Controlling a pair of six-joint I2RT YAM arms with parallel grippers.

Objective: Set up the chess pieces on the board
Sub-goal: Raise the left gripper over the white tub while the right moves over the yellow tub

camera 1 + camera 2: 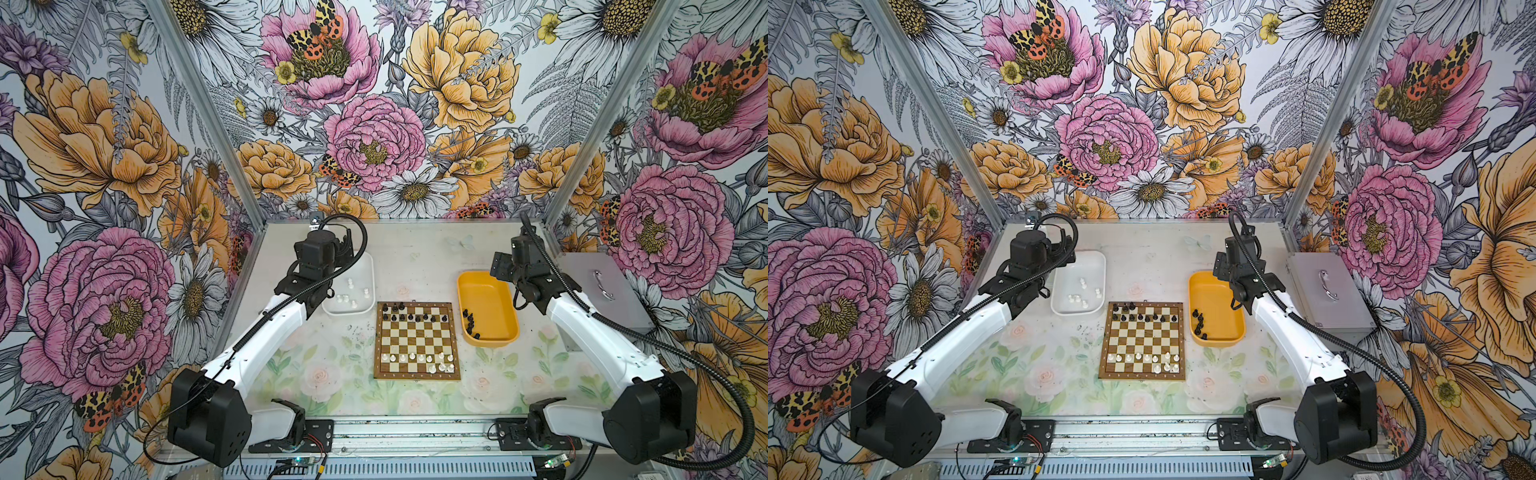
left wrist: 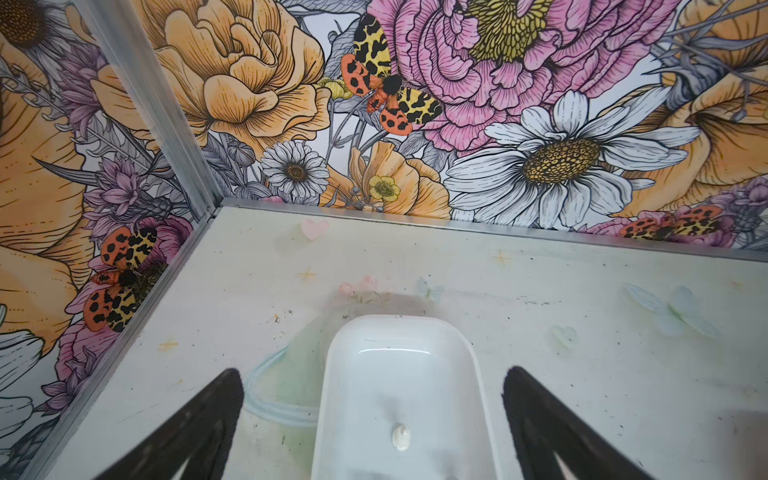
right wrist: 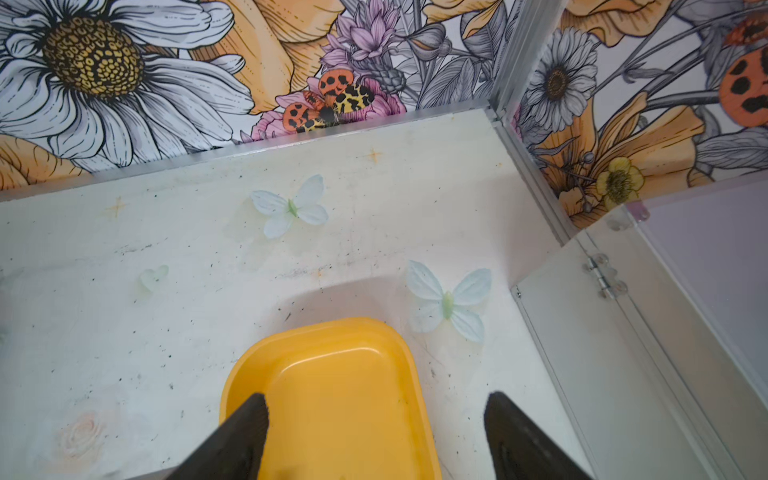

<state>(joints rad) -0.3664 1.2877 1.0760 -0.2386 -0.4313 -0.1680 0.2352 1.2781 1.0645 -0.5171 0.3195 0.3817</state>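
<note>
Under the left hand (image 2: 372,374) a white tray (image 2: 399,322) is seen on the tabletop (image 2: 582,395), and several white chess pieces are seen in it. The fingers are spread wide and nothing is held. Under the right hand (image 3: 376,398) a yellow tray (image 3: 324,326) is found. Its fingers are apart too, with nothing gripped. In both top views the board (image 1: 417,376) is placed between the two hands and is touched by neither. Black chess pieces (image 1: 410,318) are lined up on the rows nearest the hands, and white chess pieces (image 1: 422,357) on the rows farthest from them. Loose black pieces (image 1: 469,322) are left in the yellow tray.
</note>
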